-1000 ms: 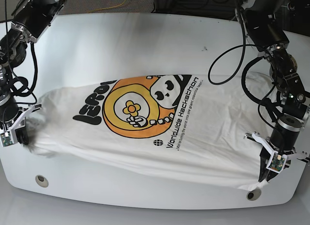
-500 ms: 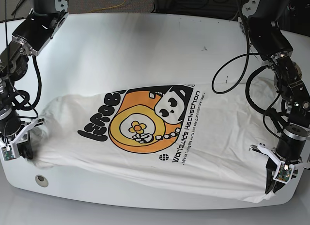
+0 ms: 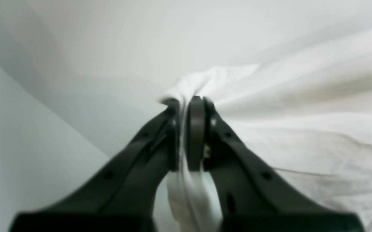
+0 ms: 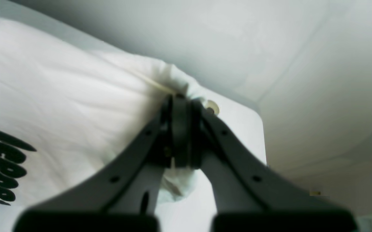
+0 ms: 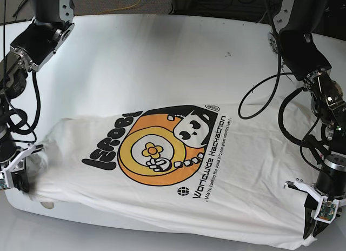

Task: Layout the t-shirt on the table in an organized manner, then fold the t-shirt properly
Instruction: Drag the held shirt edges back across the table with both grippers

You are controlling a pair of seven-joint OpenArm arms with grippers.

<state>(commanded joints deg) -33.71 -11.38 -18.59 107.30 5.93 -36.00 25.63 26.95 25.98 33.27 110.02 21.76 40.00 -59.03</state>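
The off-white t-shirt (image 5: 173,170) lies print-up across the near part of the white table (image 5: 162,56), stretched sideways with its orange circle and panda showing. My left gripper (image 5: 310,236) is at the near right corner, shut on a pinched bunch of the t-shirt (image 3: 269,106); the left gripper (image 3: 186,100) has cloth running between its pads. At the near left edge my right gripper (image 5: 22,184) is shut on the opposite end. In the right wrist view the right gripper (image 4: 181,98) clamps gathered t-shirt (image 4: 76,90) fabric, with black lettering at the far left.
A metal grommet (image 5: 47,205) peeks out under the shirt's near left edge and shows just past the fingers as the grommet (image 4: 212,107). Black cables (image 5: 259,94) loop from the right arm. The table's near edge lies close under both grippers.
Both grippers have drawn the t-shirt toward the near edge of the table. The cloth now covers the near right grommet, and the print sits closer to that edge.
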